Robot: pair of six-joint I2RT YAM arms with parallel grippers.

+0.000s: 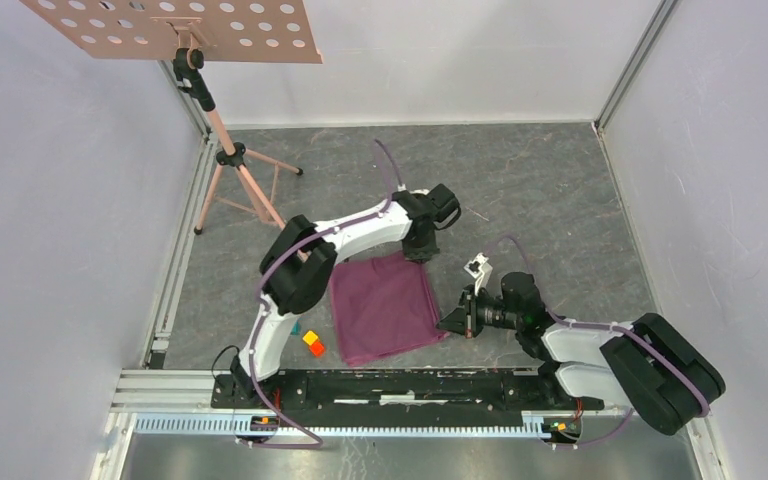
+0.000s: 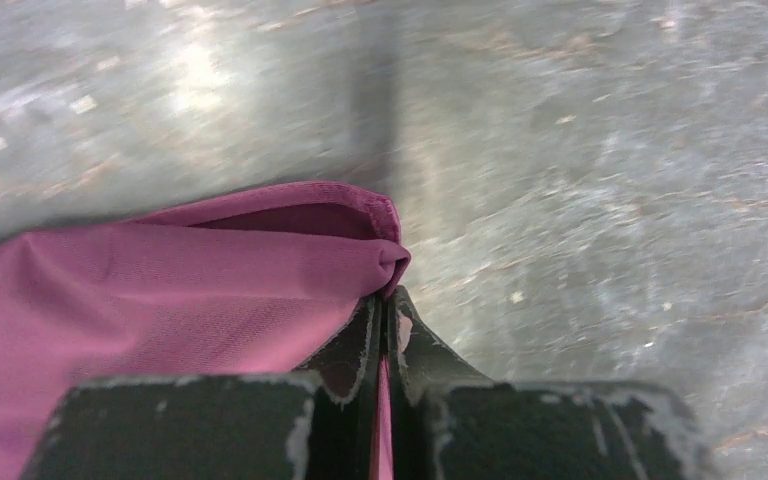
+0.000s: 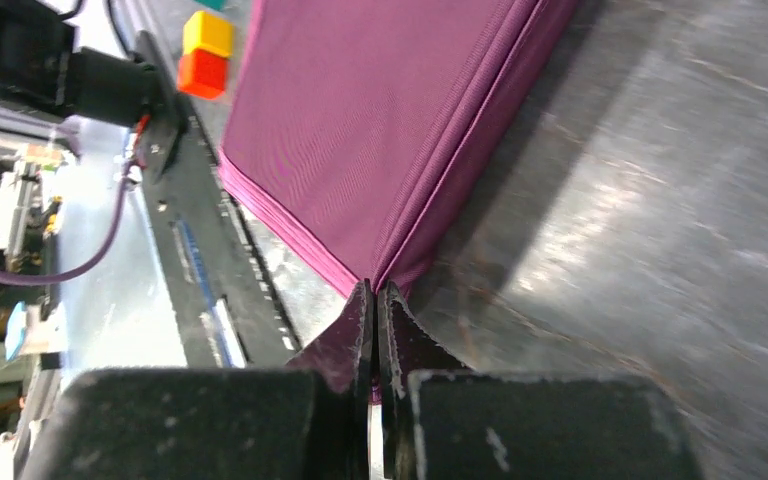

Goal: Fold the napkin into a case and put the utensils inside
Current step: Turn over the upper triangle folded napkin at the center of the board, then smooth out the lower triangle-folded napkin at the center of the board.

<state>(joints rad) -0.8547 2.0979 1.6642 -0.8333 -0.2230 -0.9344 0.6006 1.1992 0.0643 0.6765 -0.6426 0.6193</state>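
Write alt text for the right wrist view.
The right end effector is shut on a corner of the plum-purple napkin, which stretches away over the grey table. A yellow block and an orange block sit together beside the napkin at upper left.

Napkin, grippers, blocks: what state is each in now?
Plum-purple cloth napkin, doubled over, lying on the grey table.
Left gripper, shut on the napkin's far corner.
Right gripper, shut on its near corner.
Small yellow block and orange block, touching, beside the napkin.

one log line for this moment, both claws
left claw: shut on napkin far right corner | right claw: shut on napkin near right corner | utensils: not in view
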